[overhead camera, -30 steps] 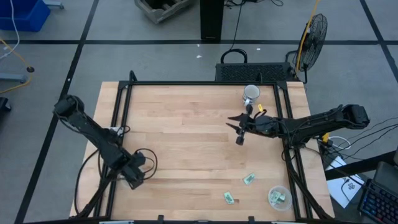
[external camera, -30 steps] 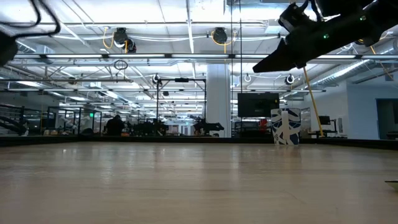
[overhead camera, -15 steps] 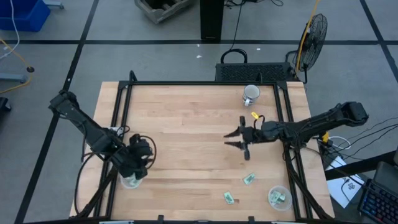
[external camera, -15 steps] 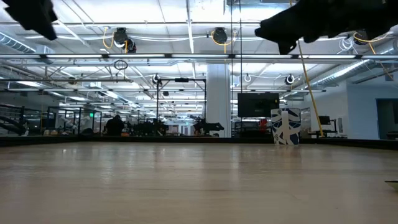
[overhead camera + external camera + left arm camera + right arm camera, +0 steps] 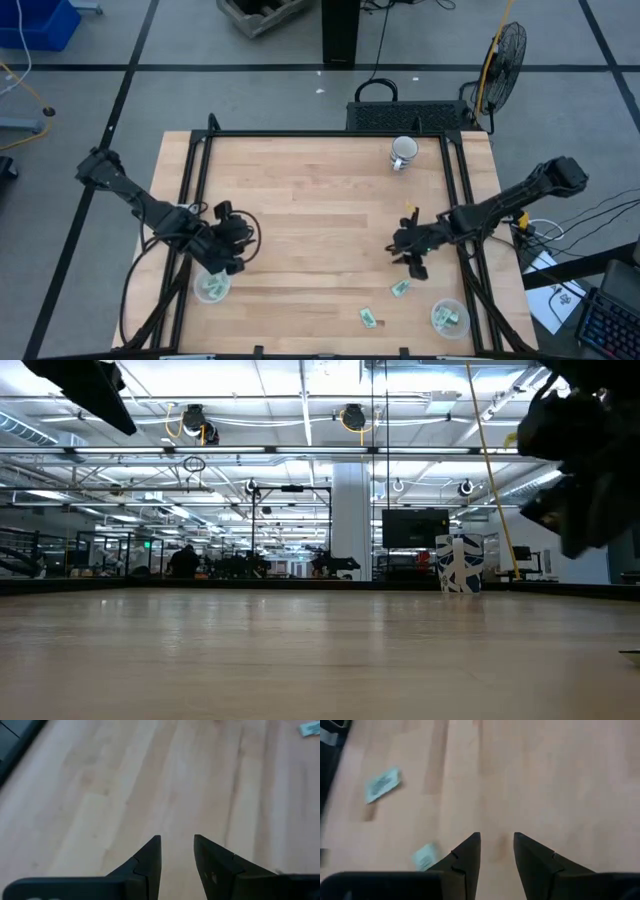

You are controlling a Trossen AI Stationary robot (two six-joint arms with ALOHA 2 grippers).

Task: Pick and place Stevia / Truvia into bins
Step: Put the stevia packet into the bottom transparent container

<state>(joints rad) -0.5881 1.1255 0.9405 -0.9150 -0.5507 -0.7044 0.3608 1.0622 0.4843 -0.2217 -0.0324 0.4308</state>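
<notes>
From where I stand, most of the sorting looks done. The clear cup (image 5: 448, 317) at the near right corner of the tabletop (image 5: 300, 200) already has a few green-and-white sachets in it, and the other cup (image 5: 211, 287), near the left edge, seems to have some too, though its contents are too faint for me to be sure. Two sachets are left out on the wood: one (image 5: 401, 288) just in front of the right arm and another (image 5: 368, 319) a little nearer the front edge, both lying flat and well apart from the cups.

The right end effector (image 5: 413, 257) hangs above the bare boards just short of the nearer loose sachet. In its wrist view its fingers (image 5: 465, 855) stand slightly apart with nothing between them, and both loose sachets show off to one side.

The left end effector (image 5: 236, 235) is over the wood just beside the left cup. Its fingers (image 5: 147, 857) are also a little parted and empty.

A white mug (image 5: 402, 152) sits at the far side, playing no part. I judge two picks remain, both closest to the right arm.
</notes>
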